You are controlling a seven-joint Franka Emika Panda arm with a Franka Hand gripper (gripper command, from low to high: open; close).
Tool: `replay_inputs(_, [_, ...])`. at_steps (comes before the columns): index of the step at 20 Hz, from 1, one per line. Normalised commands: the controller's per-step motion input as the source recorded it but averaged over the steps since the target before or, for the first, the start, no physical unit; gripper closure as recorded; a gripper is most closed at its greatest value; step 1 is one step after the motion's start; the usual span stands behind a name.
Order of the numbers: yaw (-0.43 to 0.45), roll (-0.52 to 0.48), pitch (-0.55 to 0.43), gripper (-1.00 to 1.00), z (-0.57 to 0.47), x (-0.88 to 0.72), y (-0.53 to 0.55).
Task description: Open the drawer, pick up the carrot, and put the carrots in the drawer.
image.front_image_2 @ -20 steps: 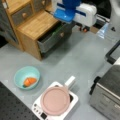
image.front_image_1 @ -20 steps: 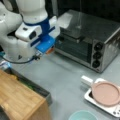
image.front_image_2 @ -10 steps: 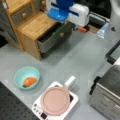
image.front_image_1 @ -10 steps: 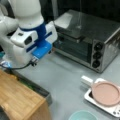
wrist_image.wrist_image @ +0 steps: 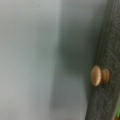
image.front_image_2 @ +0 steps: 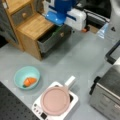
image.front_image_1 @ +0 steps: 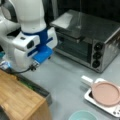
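The grey drawer [image.front_image_2: 51, 40] of the wooden-topped cabinet [image.front_image_2: 32, 25] stands pulled out, and something green shows inside it. Its edge also shows in a front view as a dark strip, the drawer [image.front_image_1: 40, 88]. In the wrist view the drawer front [wrist_image.wrist_image: 106, 50] with its round wooden knob [wrist_image.wrist_image: 99, 75] fills the right side. My gripper [image.front_image_2: 57, 20], a blue and white hand, hangs just above the open drawer, its fingers hidden; the gripper [image.front_image_1: 40, 56] shows from the other side too. The orange carrot [image.front_image_2: 29, 81] lies in a teal bowl [image.front_image_2: 20, 75], well away from the gripper.
A white electric cooktop holding a pink pan [image.front_image_2: 55, 100] sits beside the bowl, with its handle [image.front_image_2: 69, 81] pointing toward the drawer. A toaster oven [image.front_image_1: 85, 40] stands at a front view's right. The pan [image.front_image_1: 106, 93] and bowl rim [image.front_image_1: 82, 115] lie near a front view's bottom.
The arm has shifted a little over the open drawer. The drawer stays pulled out and the carrot has not moved.
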Motion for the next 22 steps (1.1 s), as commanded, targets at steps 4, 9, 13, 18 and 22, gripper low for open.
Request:
replay_inputs(4, [0.085, -0.017, 0.054, -1.00, -0.12, 0.12, -0.22])
replay_inputs(9, [0.108, 0.017, 0.010, -1.00, -0.12, 0.11, -0.20])
replay_inputs(13, [0.112, 0.057, -0.010, -1.00, -0.17, 0.08, -0.17])
replay_inputs(18, [0.079, 0.078, -0.039, -1.00, -0.15, 0.03, -0.10])
replay_inputs(22, [0.035, 0.103, -0.080, -1.00, -0.16, -0.01, -0.02])
